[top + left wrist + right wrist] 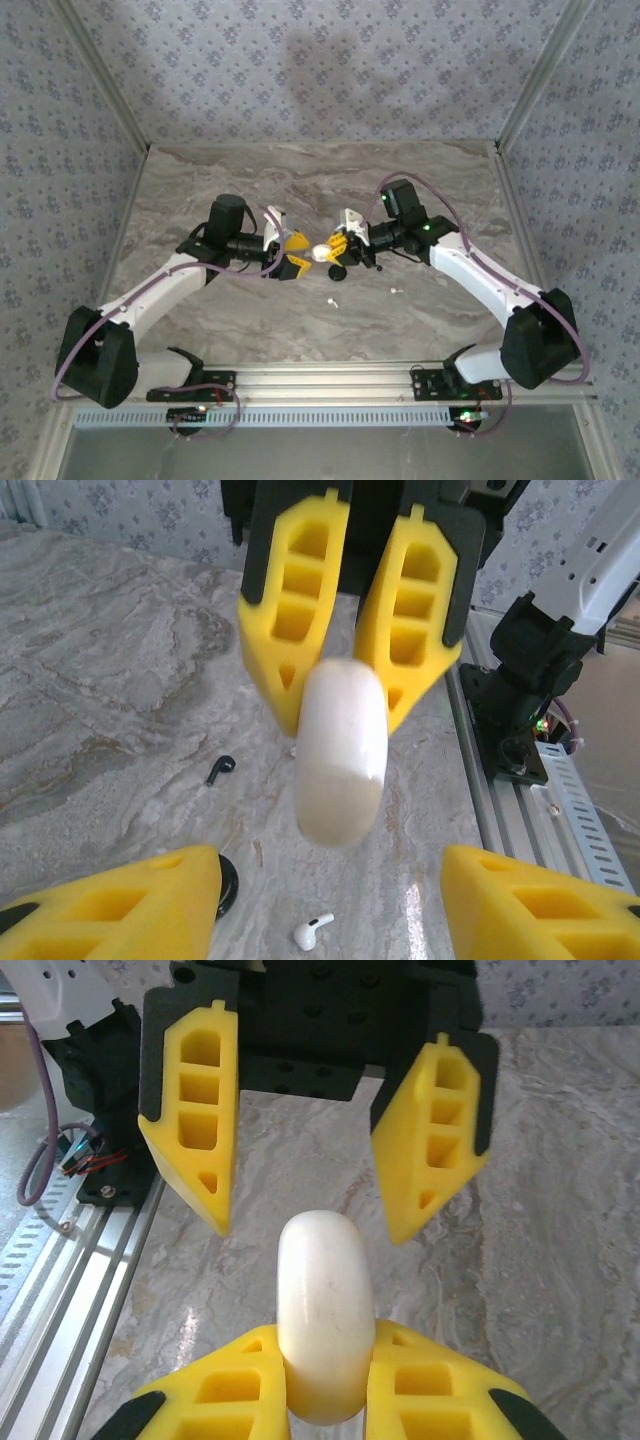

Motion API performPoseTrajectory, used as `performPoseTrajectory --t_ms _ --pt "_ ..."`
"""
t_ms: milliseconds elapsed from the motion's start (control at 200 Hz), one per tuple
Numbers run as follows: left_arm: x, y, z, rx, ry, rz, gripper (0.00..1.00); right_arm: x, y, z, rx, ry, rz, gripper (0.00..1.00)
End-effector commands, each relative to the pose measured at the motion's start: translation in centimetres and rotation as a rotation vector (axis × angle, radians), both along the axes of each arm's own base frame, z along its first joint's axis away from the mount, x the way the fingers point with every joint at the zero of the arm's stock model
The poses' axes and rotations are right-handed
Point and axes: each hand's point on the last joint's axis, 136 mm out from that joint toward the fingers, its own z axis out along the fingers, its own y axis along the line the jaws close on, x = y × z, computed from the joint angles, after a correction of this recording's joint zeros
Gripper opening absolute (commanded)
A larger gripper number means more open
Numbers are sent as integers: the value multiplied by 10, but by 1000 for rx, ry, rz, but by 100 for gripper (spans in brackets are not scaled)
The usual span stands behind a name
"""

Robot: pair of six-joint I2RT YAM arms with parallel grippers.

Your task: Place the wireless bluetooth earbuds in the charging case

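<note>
R gripper (325, 1360) is clamped on the charging case (322, 1300), held edge-up. L gripper (310, 1222) faces the case, jaws wide. Earbuds (334, 300) lie loose below the case. L should prob. close squarely on the case's free half, w/o twisting.

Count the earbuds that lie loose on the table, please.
2. The first earbud lies on the table, just nearer the arm bases than the raised charging case. The second earbud lies further right. The arms may hide more.
</note>
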Motion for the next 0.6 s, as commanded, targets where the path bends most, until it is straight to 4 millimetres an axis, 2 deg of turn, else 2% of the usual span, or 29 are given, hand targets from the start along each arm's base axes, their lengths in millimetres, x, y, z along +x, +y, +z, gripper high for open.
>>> performPoseTrajectory --t_ms 0,150,275,390,595 --pt "-6 -5 15 -32 -45 -54 60 0 11 16 47 -28 43 17" --pt "-8 -6 15 -32 -41 -64 51 2 15 18 64 -21 50 17" --pt "-9 -7 14 -31 -37 -71 49 1 17 21 74 -22 56 17" --pt "-9 -7 15 -33 -37 -74 41 2 18 22 79 -21 58 17" --pt "-10 -8 18 -34 -45 -73 41 0 19 22 85 -9 66 17"
